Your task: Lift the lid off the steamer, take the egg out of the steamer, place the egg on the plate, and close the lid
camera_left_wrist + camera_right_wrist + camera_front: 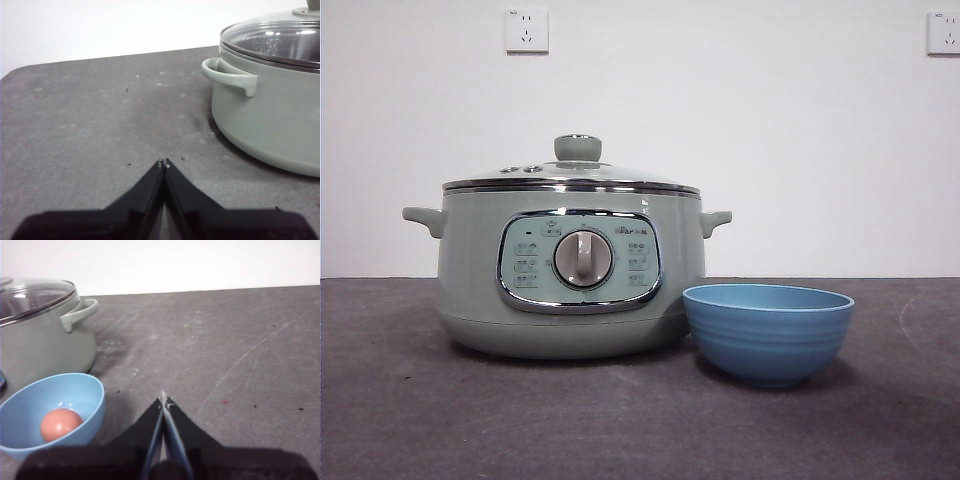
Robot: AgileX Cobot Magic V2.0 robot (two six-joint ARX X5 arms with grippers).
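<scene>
While both empty, left end effector (163, 163) and right end effector (163, 401) sit closed.

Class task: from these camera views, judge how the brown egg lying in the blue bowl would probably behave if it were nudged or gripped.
The smooth, rounded brown egg would likely roll if nudged, though the curved wall of the blue ribbed bowl should send it back to the bottom. Its smooth shell looks slippery for a two-jaw end effector. Being an egg, it is probably fragile under a hard squeeze.
</scene>
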